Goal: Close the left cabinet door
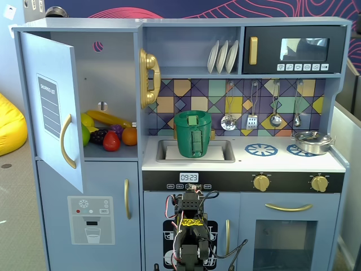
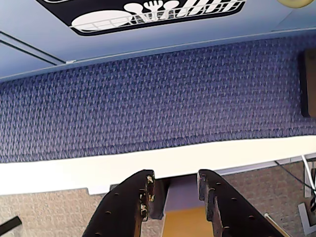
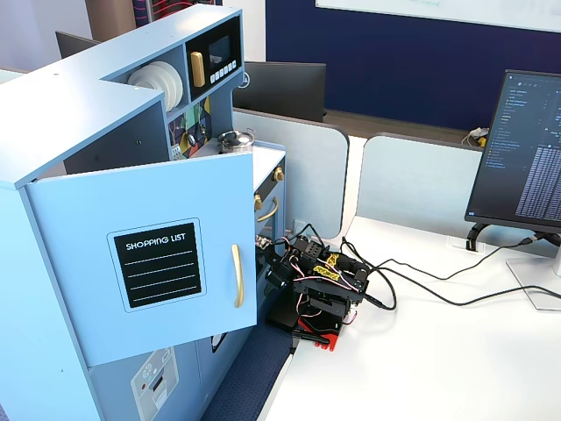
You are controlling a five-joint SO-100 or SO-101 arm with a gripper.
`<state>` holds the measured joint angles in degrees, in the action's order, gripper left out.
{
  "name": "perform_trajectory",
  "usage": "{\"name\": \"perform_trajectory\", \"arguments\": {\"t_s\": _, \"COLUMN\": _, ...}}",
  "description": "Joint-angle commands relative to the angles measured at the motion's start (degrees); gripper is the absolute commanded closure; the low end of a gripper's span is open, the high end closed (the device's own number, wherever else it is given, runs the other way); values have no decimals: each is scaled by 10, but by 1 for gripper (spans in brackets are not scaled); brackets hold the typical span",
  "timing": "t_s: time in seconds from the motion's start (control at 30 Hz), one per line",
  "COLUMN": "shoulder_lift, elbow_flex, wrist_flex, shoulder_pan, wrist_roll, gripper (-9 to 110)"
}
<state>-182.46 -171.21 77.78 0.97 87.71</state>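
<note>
The left cabinet door (image 1: 52,107) (image 3: 145,263) stands swung wide open at the upper left of the toy kitchen (image 1: 242,169), hinged on its left edge in a fixed view and turned out toward the room. Its outer face carries a black shopping list panel (image 3: 158,263) and a curved gold handle (image 3: 236,275) (image 1: 66,141).

Behind the door, the open compartment holds toy fruit (image 1: 107,134) on its shelf: a banana, grapes, a strawberry and an orange among them. Below it is a taller blue door with an ice-dispenser picture (image 1: 90,219). To the right in that view a gold phone (image 1: 149,78) hangs on the wall, a green pot (image 1: 193,134) sits in the sink (image 1: 223,151), plates (image 1: 222,56) stand in a rack, and a metal pan (image 1: 311,141) rests on the stove top.

The arm (image 1: 190,231) (image 3: 320,285) is folded low on the white desk (image 3: 438,351) in front of the kitchen's lower centre, well apart from the open door. In the wrist view the fingers (image 2: 174,192) are slightly apart and hold nothing, pointing down over blue carpet (image 2: 148,98) and the desk edge (image 2: 74,173).
</note>
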Motion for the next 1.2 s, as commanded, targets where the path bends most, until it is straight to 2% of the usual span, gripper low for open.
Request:
{"name": "perform_trajectory", "arguments": {"t_s": 0.0, "shoulder_lift": 5, "elbow_flex": 1, "wrist_flex": 73, "shoulder_pan": 126, "wrist_roll": -47, "gripper": 101}}
{"name": "perform_trajectory", "arguments": {"t_s": 0.2, "shoulder_lift": 91, "elbow_flex": 80, "wrist_flex": -125, "shoulder_pan": 424, "wrist_roll": -116, "gripper": 102}}
{"name": "perform_trajectory", "arguments": {"t_s": 0.37, "shoulder_lift": 146, "elbow_flex": 152, "wrist_flex": -277, "shoulder_pan": 634, "wrist_roll": 1, "gripper": 102}}
{"name": "perform_trajectory", "arguments": {"t_s": 0.5, "shoulder_lift": 189, "elbow_flex": 229, "wrist_flex": -409, "shoulder_pan": 840, "wrist_roll": 68, "gripper": 102}}
{"name": "perform_trajectory", "arguments": {"t_s": 0.6, "shoulder_lift": 236, "elbow_flex": 258, "wrist_flex": -536, "shoulder_pan": 940, "wrist_roll": 87, "gripper": 102}}
{"name": "perform_trajectory", "arguments": {"t_s": 0.83, "shoulder_lift": 344, "elbow_flex": 343, "wrist_flex": -661, "shoulder_pan": 1038, "wrist_roll": 114, "gripper": 102}}
{"name": "perform_trajectory", "arguments": {"t_s": 1.17, "shoulder_lift": 598, "elbow_flex": 570, "wrist_flex": -727, "shoulder_pan": 1041, "wrist_roll": 150, "gripper": 102}}
